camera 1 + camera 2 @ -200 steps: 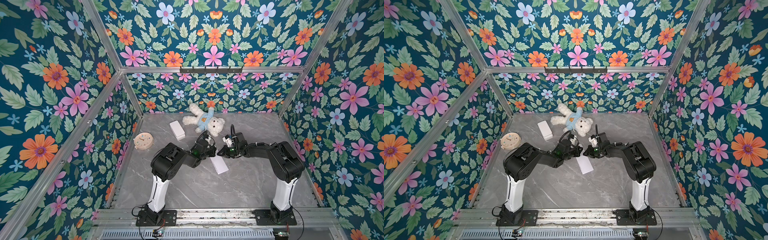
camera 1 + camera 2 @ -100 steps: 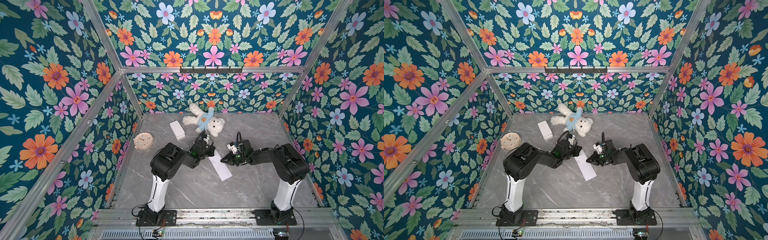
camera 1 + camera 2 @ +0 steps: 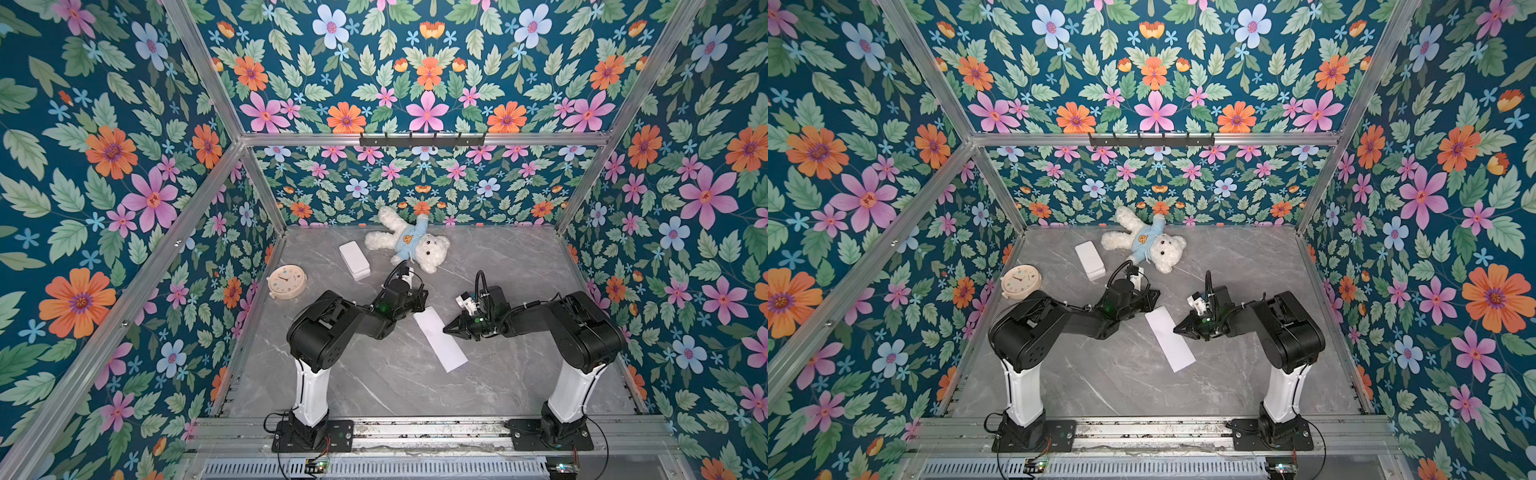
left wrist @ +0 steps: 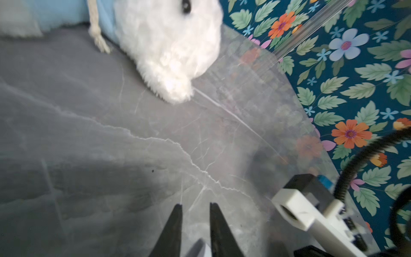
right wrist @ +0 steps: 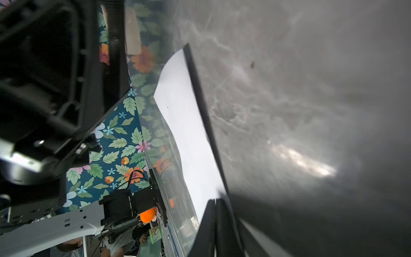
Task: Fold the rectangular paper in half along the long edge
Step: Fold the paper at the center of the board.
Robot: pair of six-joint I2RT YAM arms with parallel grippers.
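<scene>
Two top views hide what left wrist shows (left tool [image 4: 195, 204] parted).

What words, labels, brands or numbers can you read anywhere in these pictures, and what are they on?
No text can be read in any view.
Clock face: coloured marks, too small to read.
Teddy bear shirt: orange emblem, no legible lettering.
Rectangular paper: visible face blank white.
White box: no label visible.
</scene>
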